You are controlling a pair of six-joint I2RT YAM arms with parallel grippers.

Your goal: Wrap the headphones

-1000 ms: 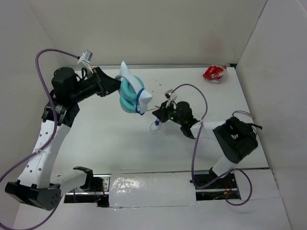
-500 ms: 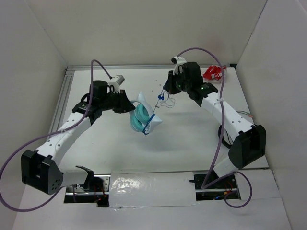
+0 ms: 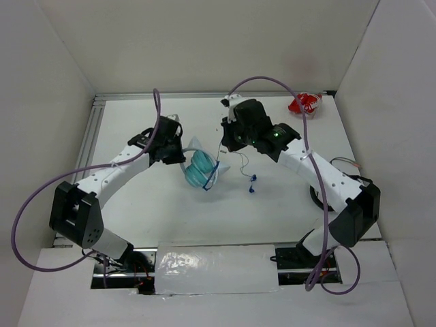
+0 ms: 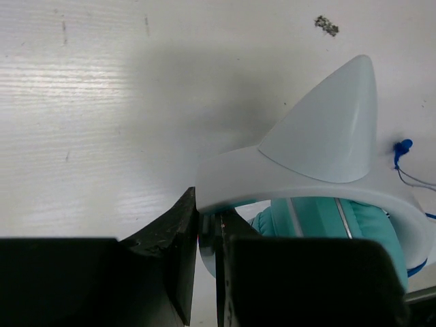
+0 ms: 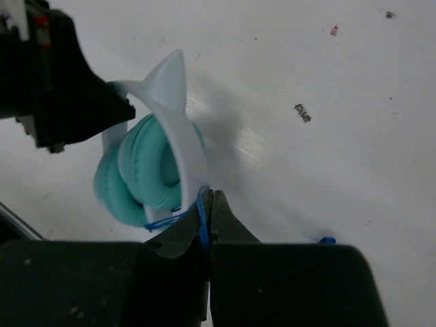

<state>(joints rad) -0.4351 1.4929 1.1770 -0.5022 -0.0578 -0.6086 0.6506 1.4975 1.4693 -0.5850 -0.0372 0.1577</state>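
Teal-cupped headphones are mid-table, headband clamped by the left gripper at 9 o'clock. The right gripper, at 2 o'clock, pinches the cord. Judged mid-wrap; the next loop needs taut cord.

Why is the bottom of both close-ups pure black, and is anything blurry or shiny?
Left wrist view: the black is the left pincer, underexposed; a soft shadow lies on the table beside the headphones, with streaky sheen at left. Right wrist view: the right pincer is likewise black; the headphones look slightly soft. Top view: even light, faint shadows.
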